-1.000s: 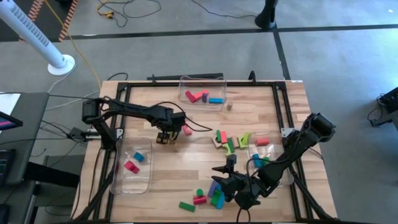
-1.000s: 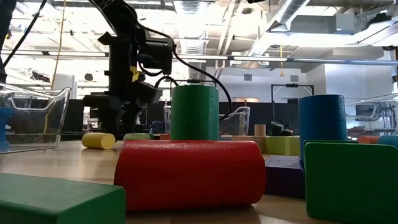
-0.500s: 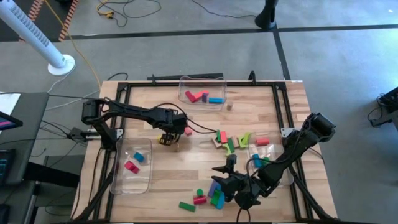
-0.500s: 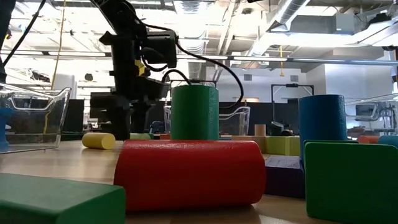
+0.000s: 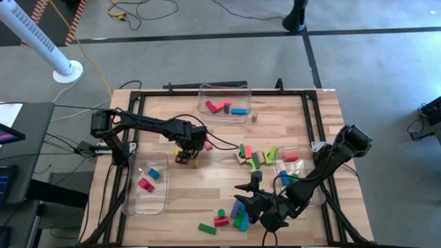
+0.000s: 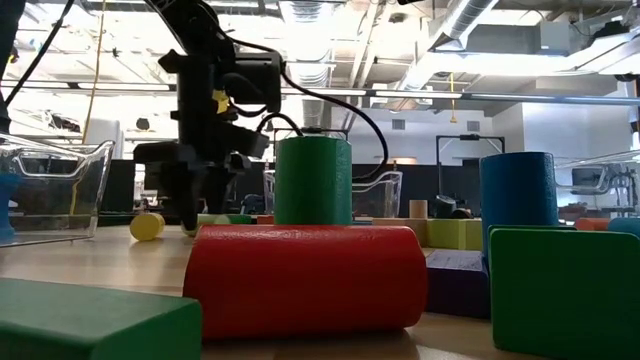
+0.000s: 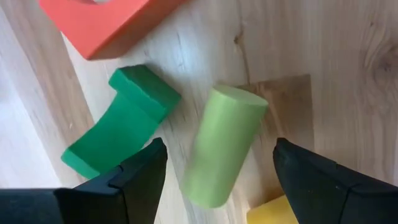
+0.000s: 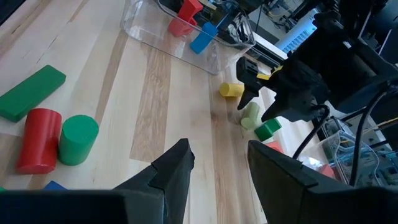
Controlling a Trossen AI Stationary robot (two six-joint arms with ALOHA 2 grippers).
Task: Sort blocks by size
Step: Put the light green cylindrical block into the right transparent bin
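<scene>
1. We see the left hand [image 5: 183, 156] low over the worktop [image 5: 207, 189], a little toward nine o'clock from its centre, fingers spread wide and pinching nothing.
2. In the left wrist view a pale green cylinder [image 7: 224, 146] lies on its side between the spread fingers [image 7: 140, 180]; a dark green curved block [image 7: 121, 130] lies just beside it, an orange-red block [image 7: 106, 25] near, and a yellow block [image 7: 273, 211] at the edge.
3. We find the right hand [image 5: 249, 196] toward five o'clock, fingers partly apart and empty in its wrist view.
4. Beside it sit a red cylinder [image 6: 305, 280], an upright green cylinder [image 6: 313, 180] and a green bar [image 5: 207, 228].
5. More blocks [image 5: 258, 157] cluster toward three o'clock.
6. Clear bins [image 5: 146, 195] at twelve, eight and four o'clock hold a few blocks each.
</scene>
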